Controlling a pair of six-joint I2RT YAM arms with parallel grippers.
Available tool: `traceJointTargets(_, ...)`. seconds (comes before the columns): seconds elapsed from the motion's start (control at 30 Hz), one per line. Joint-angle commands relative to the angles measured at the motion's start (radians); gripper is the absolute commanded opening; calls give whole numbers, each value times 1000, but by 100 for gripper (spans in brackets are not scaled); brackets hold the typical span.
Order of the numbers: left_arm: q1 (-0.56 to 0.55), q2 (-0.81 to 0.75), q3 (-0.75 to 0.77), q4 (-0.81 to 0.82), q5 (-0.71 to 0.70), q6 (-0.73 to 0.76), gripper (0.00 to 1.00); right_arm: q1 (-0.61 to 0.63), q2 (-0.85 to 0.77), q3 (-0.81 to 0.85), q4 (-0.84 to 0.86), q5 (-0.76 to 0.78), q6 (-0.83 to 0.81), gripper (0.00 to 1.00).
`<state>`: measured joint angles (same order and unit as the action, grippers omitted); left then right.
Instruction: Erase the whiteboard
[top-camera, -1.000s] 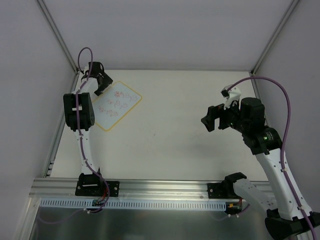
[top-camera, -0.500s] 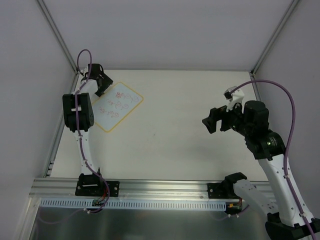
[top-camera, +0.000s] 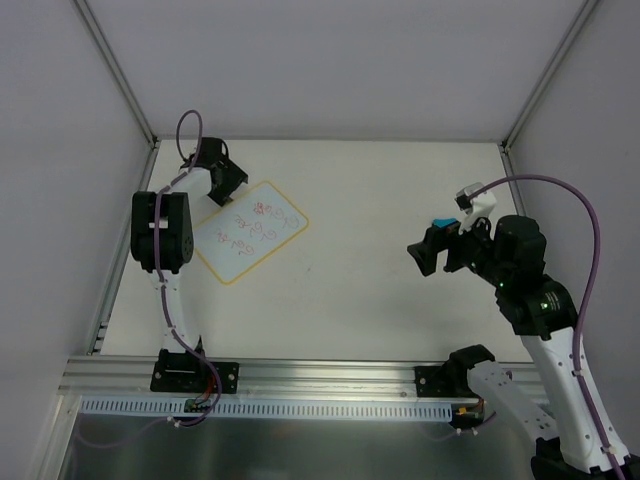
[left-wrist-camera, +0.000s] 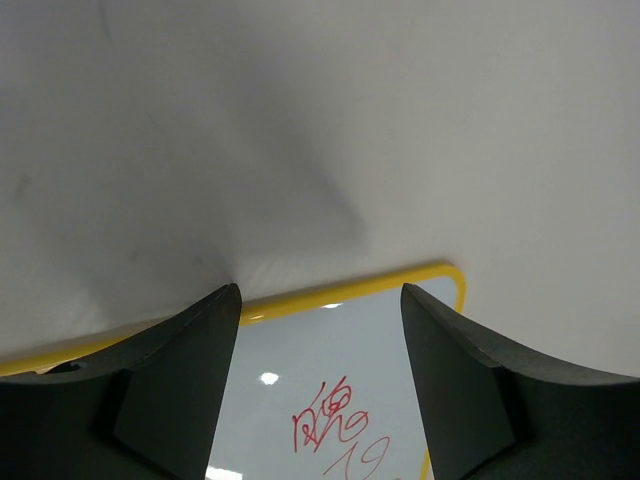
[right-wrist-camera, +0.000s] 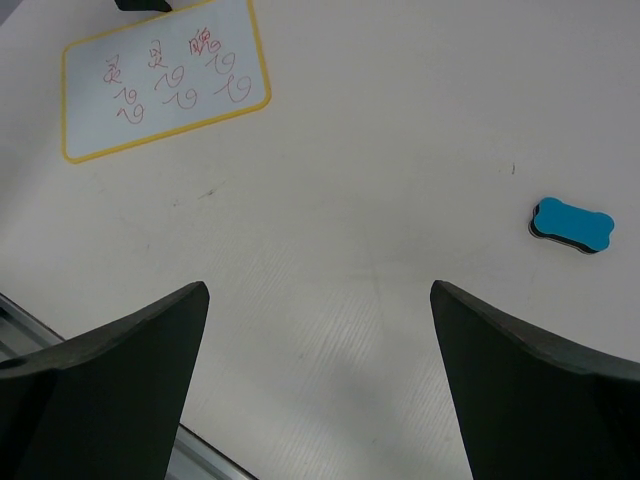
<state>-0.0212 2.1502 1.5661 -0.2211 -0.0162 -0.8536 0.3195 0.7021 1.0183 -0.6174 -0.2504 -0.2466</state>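
Nothing's wiped yet: the whiteboard (top-camera: 250, 232) at the worktop's (top-camera: 360, 290) far left is full of red scribbles. The left claw (top-camera: 226, 184) sits low, spread open over its yellow far rim. The right claw (right-wrist-camera: 318, 290) hovers high, wide and empty. Next job, I'd guess: swing over and grab the blue eraser (right-wrist-camera: 572, 226).

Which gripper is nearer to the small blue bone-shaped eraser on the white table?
The right gripper: it hovers open just beside the blue eraser. The left gripper is far across the table, at the yellow-rimmed whiteboard's far edge.
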Motion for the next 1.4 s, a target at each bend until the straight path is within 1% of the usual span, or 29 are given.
traceJointTargets(0.0,-74,-45,-84,-104,65,-65,66,6,-32,-15,27,-4,30,99)
traceJointTargets(0.3,-187,-176,-236,-104,35,-133,66,6,-119,-67,21,-4,73,99)
traceJointTargets(0.53,-270,-239,-336,-104,30,-168,66,6,-159,-95,-13,-10,130,99)
traceJointTargets(0.67,-295,-280,-362,-104,32,-173,68,6,-170,-113,-28,52,178,99)
traceJointTargets(0.73,-295,-323,-360,-104,24,-159,71,6,-161,-121,-36,85,181,99)
traceJointTargets(0.8,-295,-375,-351,-106,-10,-119,74,6,-119,-81,-89,160,213,99)
traceJointTargets(0.87,-295,-417,-344,-109,-34,-81,80,4,-69,-43,-126,224,216,99)
traceJointTargets(0.9,-295,-456,-337,-115,-56,-41,82,4,-14,-25,-155,243,214,99)
traceJointTargets(0.97,-293,-495,-330,-133,-71,11,88,-2,40,17,-166,330,222,99)
traceJointTargets(1.03,-293,-558,-343,-153,-108,71,90,-19,123,43,-166,355,237,99)
traceJointTargets(1.1,-292,-628,-373,-179,-137,103,91,-80,189,69,-165,340,244,99)
traceJointTargets(1.13,-290,-654,-417,-188,-168,122,91,-104,251,83,-166,321,272,99)
traceJointTargets(1.17,-284,-679,-448,-196,-178,123,91,-156,282,112,-165,282,292,99)
traceJointTargets(1.2,-276,-729,-516,-205,-186,116,92,-177,309,126,-165,263,300,99)
traceJointTargets(1.23,-266,-751,-550,-207,-174,111,92,-192,354,140,-157,246,306,99)
traceJointTargets(1.3,-227,-805,-651,-215,-151,97,92,-209,387,170,-145,198,316,99)
traceJointTargets(1.37,-206,-840,-711,-221,-143,91,92,-211,419,183,-131,172,313,99)
